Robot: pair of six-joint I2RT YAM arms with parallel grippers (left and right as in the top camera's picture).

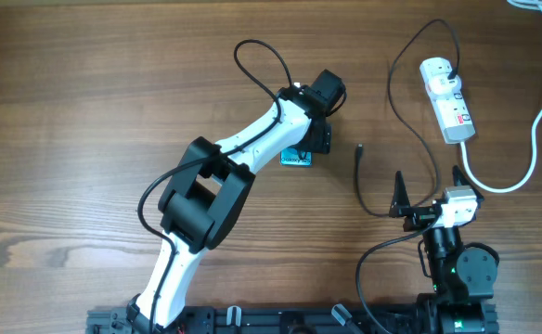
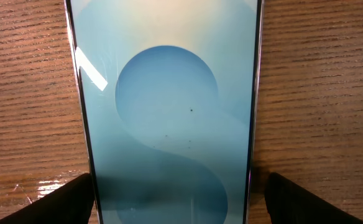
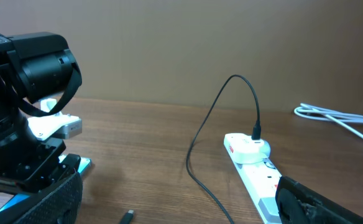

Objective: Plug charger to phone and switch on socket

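I have the left claw [image 1: 316, 139] low over the phone [image 1: 296, 159], which lies flat and screen up near the middle of the counter [image 1: 85, 93]. In the left wrist view its 2 fingers [image 2: 63, 202] stand wide apart, 1 on each side of the phone. I see a thin gap at the right edge, so it grips nothing.

The right claw [image 1: 429, 190] is at the near right, fully spread and empty.

The socket [image 1: 447, 102] lies at the far right. The charger [image 1: 436, 70] has its adapter [image 3: 248, 148] sitting on the far end of the socket, and the black cable loops down past the right claw. The plug tip [image 1: 359, 148] lies loose on the counter between phone and socket, apart from the phone.
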